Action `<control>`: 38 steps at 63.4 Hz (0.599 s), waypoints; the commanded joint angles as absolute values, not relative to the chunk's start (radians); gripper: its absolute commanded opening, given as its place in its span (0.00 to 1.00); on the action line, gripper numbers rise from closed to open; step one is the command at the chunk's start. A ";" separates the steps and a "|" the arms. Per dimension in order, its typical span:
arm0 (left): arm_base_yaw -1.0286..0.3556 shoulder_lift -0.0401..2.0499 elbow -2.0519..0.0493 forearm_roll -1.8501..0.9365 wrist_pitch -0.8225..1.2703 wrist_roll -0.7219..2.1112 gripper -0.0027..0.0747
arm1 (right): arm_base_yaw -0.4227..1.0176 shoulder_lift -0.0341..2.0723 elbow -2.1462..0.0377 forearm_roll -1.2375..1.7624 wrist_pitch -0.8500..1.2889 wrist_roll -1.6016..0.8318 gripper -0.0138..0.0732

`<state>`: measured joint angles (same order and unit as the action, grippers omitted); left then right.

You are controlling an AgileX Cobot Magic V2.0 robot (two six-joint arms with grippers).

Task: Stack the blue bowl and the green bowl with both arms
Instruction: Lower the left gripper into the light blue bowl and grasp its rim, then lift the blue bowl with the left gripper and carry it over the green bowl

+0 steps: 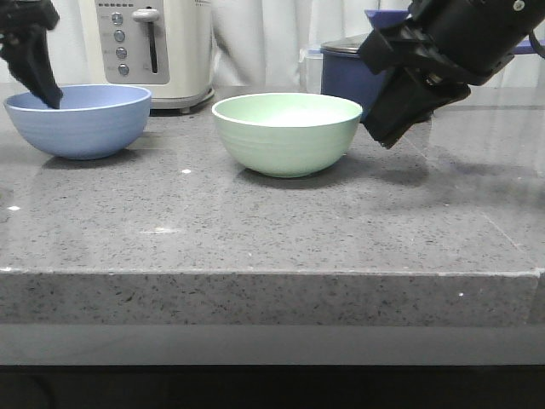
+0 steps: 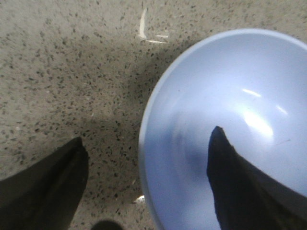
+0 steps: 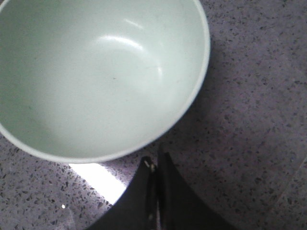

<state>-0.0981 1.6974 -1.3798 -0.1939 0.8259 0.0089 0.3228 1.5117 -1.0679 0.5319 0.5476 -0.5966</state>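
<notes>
The blue bowl [image 1: 81, 119] stands on the counter at the left. My left gripper [image 1: 44, 92] is open and straddles the bowl's left rim, one finger inside the bowl [image 2: 230, 172] and one outside over the counter; the rim [image 2: 144, 143] lies between them, untouched. The green bowl [image 1: 287, 132] stands upright in the middle of the counter. My right gripper [image 1: 390, 136] hovers just to the right of the green bowl [image 3: 96, 76], its fingers pressed together and empty.
A white toaster-like appliance [image 1: 153, 51] stands at the back left behind the blue bowl. A dark navy lidded saucepan [image 1: 349, 72] stands at the back, behind the right gripper. The grey stone counter [image 1: 272, 230] has its front edge near me.
</notes>
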 commanded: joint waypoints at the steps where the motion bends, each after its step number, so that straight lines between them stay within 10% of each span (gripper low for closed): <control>1: -0.097 1.669 -1.415 -0.227 0.768 0.000 0.70 | 0.323 1.476 -1.091 0.558 0.510 -0.607 0.09; 38: -0.097 1.676 -1.415 -0.227 0.706 0.000 0.10 | 0.323 1.476 -1.091 0.558 0.510 -0.607 0.09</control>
